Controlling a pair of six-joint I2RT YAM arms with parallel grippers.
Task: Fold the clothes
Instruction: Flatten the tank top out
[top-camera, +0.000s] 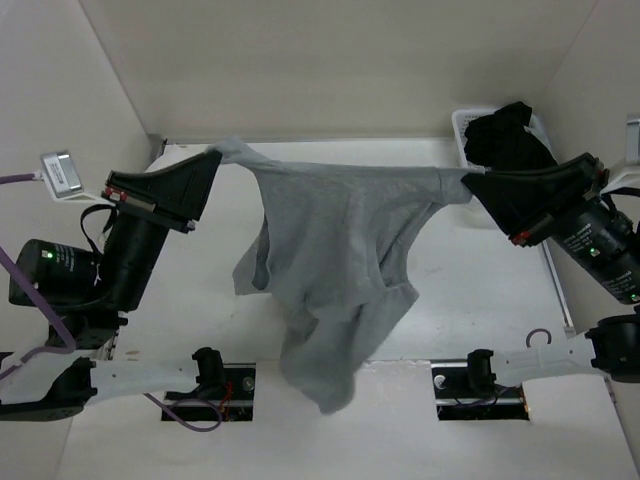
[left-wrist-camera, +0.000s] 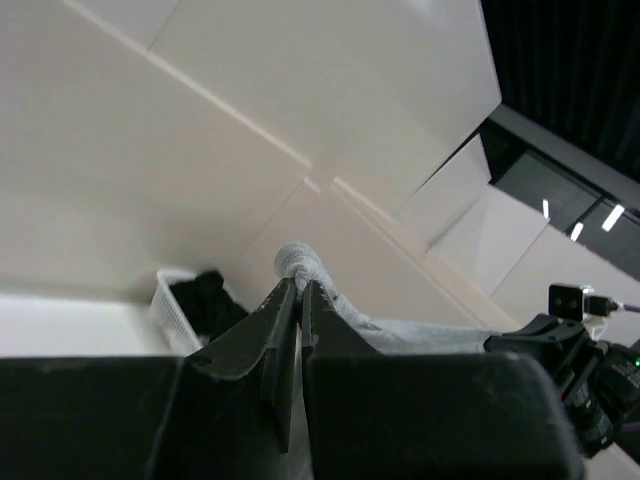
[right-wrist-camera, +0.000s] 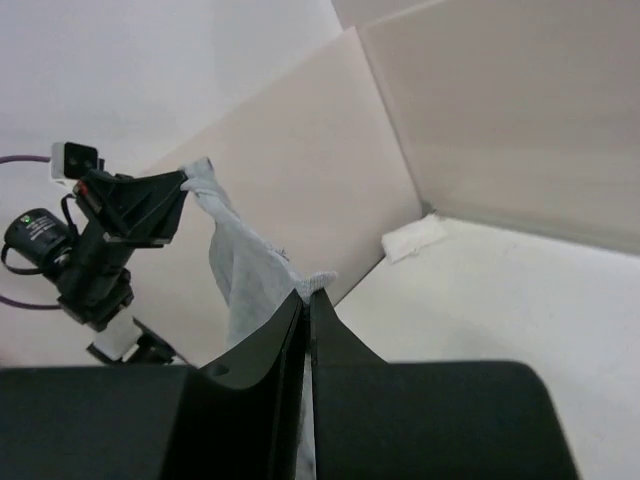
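The clothes (top-camera: 335, 250), a heather-grey tank top, hang in the air between both arms, stretched along the top edge and drooping in loose folds toward the near table edge. My left gripper (top-camera: 212, 152) is shut on the top's left corner; grey knit (left-wrist-camera: 297, 258) bulges out past its tips (left-wrist-camera: 300, 283). On the right, my right gripper (top-camera: 474, 183) is shut on the other corner, a grey tuft (right-wrist-camera: 322, 282) poking above its tips (right-wrist-camera: 307, 293). The right wrist view shows the cloth (right-wrist-camera: 240, 265) running across to the left gripper (right-wrist-camera: 180, 183).
A white basket (top-camera: 462, 125) at the back right holds a heap of black garments (top-camera: 510, 135), also seen in the left wrist view as the basket (left-wrist-camera: 172, 300) with black cloth (left-wrist-camera: 208, 300). A small folded white cloth (right-wrist-camera: 413, 238) lies by the wall. Beige walls enclose the table.
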